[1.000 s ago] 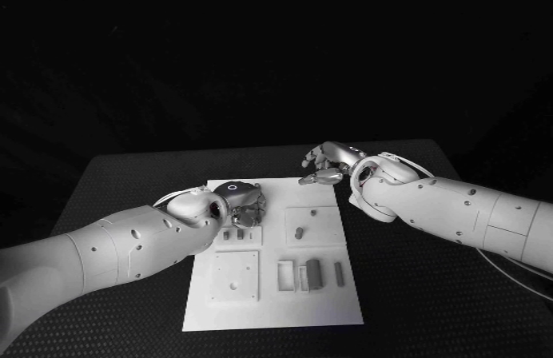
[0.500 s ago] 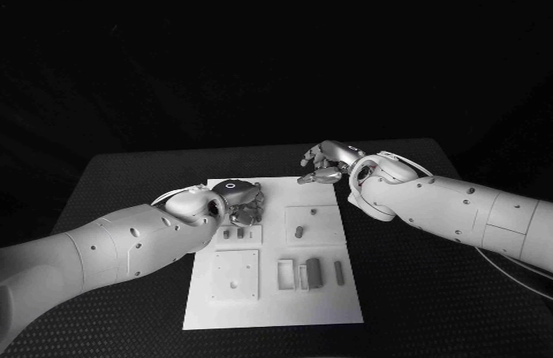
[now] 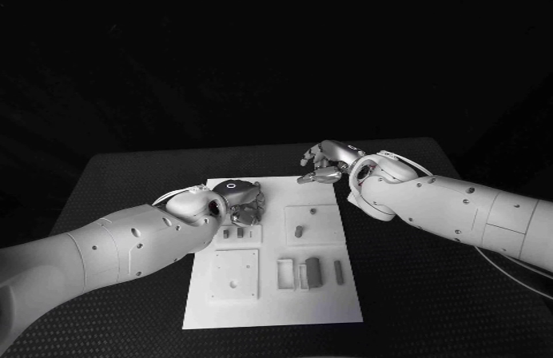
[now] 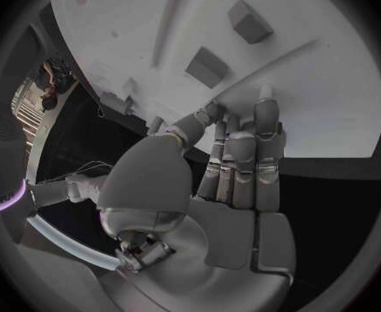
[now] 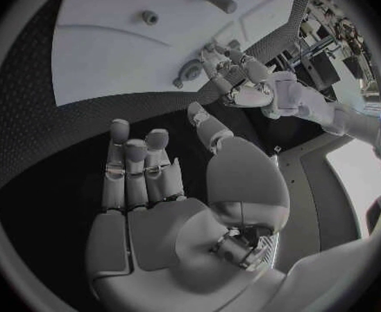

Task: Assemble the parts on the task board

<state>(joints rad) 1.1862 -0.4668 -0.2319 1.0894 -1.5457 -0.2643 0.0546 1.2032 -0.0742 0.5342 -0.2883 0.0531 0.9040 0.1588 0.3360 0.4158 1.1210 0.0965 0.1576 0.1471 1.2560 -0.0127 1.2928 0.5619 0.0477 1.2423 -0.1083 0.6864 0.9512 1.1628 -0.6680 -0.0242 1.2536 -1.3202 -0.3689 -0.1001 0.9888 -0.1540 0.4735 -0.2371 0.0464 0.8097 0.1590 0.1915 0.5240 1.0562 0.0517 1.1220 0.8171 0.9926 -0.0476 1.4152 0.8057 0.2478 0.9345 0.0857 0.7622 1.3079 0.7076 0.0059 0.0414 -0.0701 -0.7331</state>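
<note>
Black table (image 3: pixel 127 174) | white board (image 3: pixel 272 306) with small parts (image 3: pixel 308 272) | left hand (image 3: pixel 240 202) fingers together, tips on board | right hand (image 3: pixel 325 163) empty, loosely spread beyond far edge

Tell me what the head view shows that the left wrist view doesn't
Head view alone: the whole task board with its lower row of upright parts, and the right robot hand open above the board's far edge. Left wrist view alone: the left robot hand's fingertips touching the board. Both: the left robot hand beside two small parts.
</note>
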